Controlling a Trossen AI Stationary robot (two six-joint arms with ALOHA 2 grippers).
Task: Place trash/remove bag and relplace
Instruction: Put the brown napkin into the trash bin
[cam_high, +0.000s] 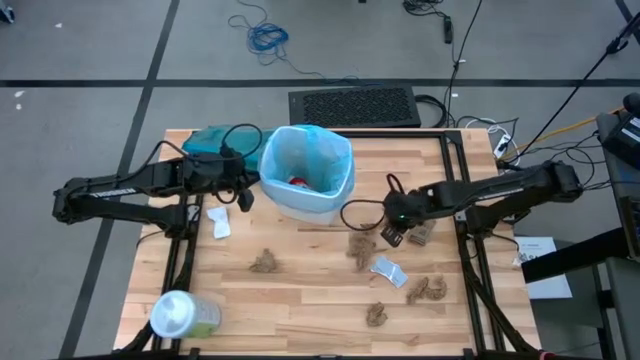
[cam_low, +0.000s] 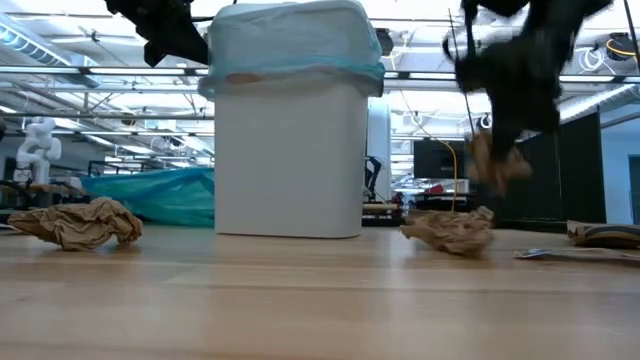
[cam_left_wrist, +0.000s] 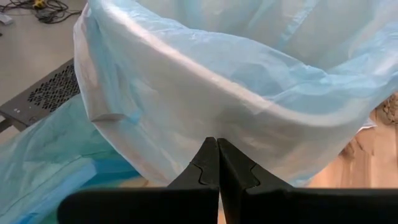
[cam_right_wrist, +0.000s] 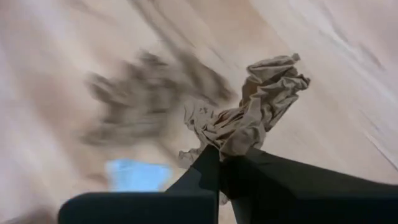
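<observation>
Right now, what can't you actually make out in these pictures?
- Bin contents: in the high view the bag shows one red item; anything below is hidden.
- Right wrist view: the table is motion-blurred; only the paper wad in the right gripper reads clearly.
- Low view: the right gripper is a dark silhouette.

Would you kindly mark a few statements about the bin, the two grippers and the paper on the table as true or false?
1. The right gripper is shut on a brown paper wad. True.
2. That wad rests on the table. False: the low view shows it lifted clear of the wood.
3. The bin is lined with the pale blue bag. True.
4. The left gripper is open. False: its fingers are shut, beside the bin.
5. The bin lies tipped over. False: it stands upright.
</observation>
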